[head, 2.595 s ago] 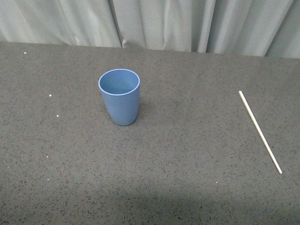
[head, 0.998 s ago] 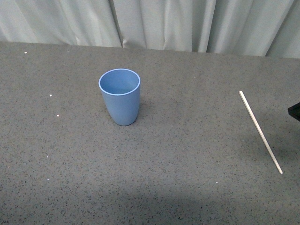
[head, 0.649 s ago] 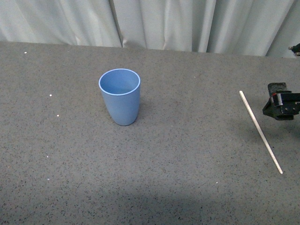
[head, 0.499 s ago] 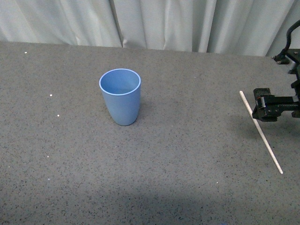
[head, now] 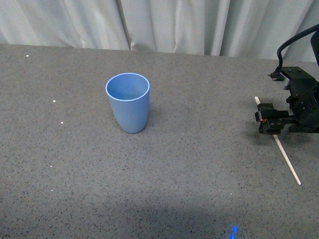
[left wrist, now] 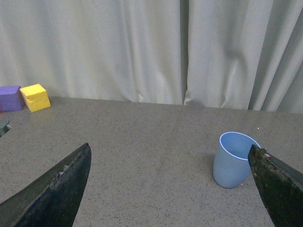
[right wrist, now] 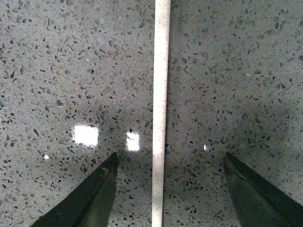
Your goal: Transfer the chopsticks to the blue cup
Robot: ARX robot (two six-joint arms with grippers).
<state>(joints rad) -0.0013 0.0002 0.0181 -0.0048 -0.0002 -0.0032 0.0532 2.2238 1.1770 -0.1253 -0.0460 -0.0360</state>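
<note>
The blue cup [head: 127, 102] stands upright on the grey speckled table [head: 199, 174], left of centre and well apart from everything else. The chopstick [head: 286, 158] lies flat far over on the right, running aslant from its far end toward the near right. The right gripper [head: 267, 119] hangs over the stick's far half and hides a stretch of it in the front view, and its arm is cut off by the picture's right edge. From the right wrist camera the chopstick [right wrist: 160, 113] runs between the two dark fingers [right wrist: 90, 198] of the right gripper [right wrist: 170, 156]. They stand apart, one on each side of it and neither touching it. Both ends of the stick run out of that picture, and whether the fingertips reach the table cannot be told. The left arm does not show in the front view. In its own wrist view the left gripper [left wrist: 169, 147] is spread wide, only its two tips showing, and one of them covers an edge of the blue cup [left wrist: 232, 161]. Against the pale curtain [left wrist: 142, 47] sit a yellow block [left wrist: 35, 97] and a purple block [left wrist: 9, 98], the purple one clipped by the frame.
</note>
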